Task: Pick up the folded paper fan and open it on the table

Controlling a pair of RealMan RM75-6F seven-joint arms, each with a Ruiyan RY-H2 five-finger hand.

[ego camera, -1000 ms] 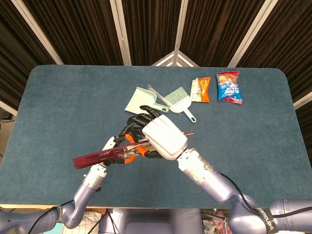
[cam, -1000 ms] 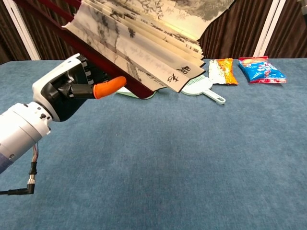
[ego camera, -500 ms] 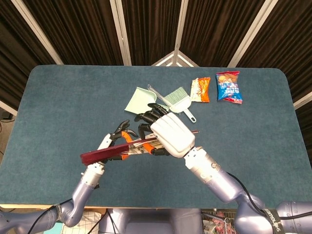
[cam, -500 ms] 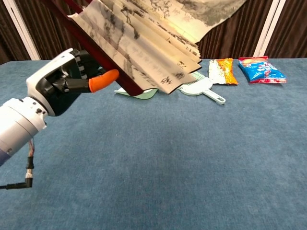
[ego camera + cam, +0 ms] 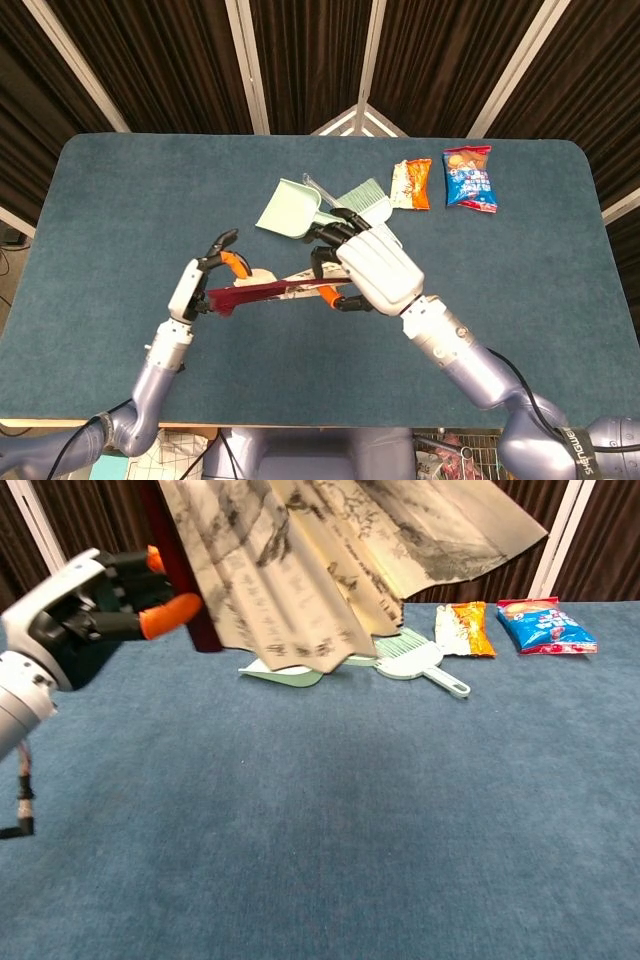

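The paper fan [image 5: 270, 291] hangs above the table between my two hands, its dark red guard stick running left to right. My left hand [image 5: 203, 285] grips the stick's left end, orange fingertips curled around it. At the right end my right hand [image 5: 375, 270] grips the other part of the fan, white back turned up. In the chest view the fan [image 5: 320, 560] is partly spread, its inked paper folds hanging across the top of the frame. My left hand [image 5: 85, 615] holds the dark guard at its left edge. The right hand does not show in the chest view.
A pale green dustpan [image 5: 288, 208] and a small brush [image 5: 365, 205] lie just behind the hands. An orange snack packet [image 5: 411, 184] and a blue one [image 5: 469, 178] lie at the back right. The blue table [image 5: 120, 200] stretches wide to the left and front.
My left hand has pulled leftward, away from the right hand, and the fan's folds have spread wider. The right hand has shifted slightly right and back.
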